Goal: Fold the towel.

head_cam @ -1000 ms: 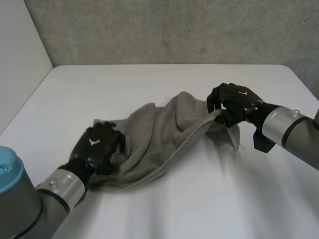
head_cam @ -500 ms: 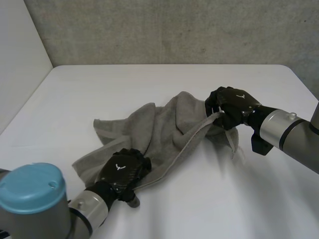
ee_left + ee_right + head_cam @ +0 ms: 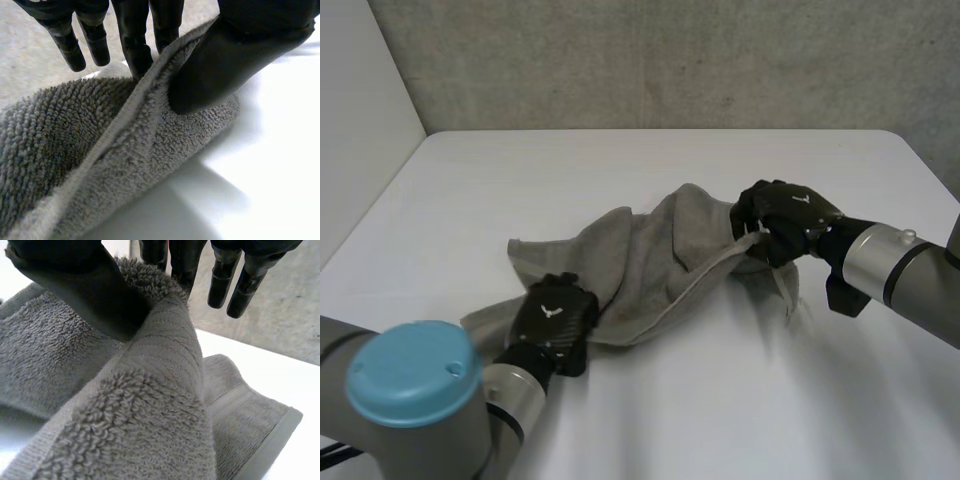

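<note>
**Both robot hands clamped on a rumpled grey towel**

The towel (image 3: 650,260) lies bunched across the middle of the white counter (image 3: 620,170), running from the lower left of the head view up toward the centre right. Its cloth is heaped in loose folds rather than spread flat.

The left robot hand (image 3: 552,320) sits at the towel's lower-left end, knuckles up, on the near edge of the cloth. In its own wrist view the left robot hand (image 3: 235,45) has its thumb pressed onto the hemmed edge of the towel (image 3: 75,150), with the fingers on the other side of that edge, so the cloth is pinched between them. This seems to be a corner of the towel, though the bunching makes that hard to confirm.

The right robot hand (image 3: 785,220) is at the towel's far right end, centre right in the frame, holding a ridge of cloth raised off the counter. Its wrist view shows the right robot hand (image 3: 75,280) with the thumb on one side of a thick upright fold of towel (image 3: 150,410) and the fingers on the other, closed on it.

A grey wall (image 3: 670,60) stands behind the counter
</note>
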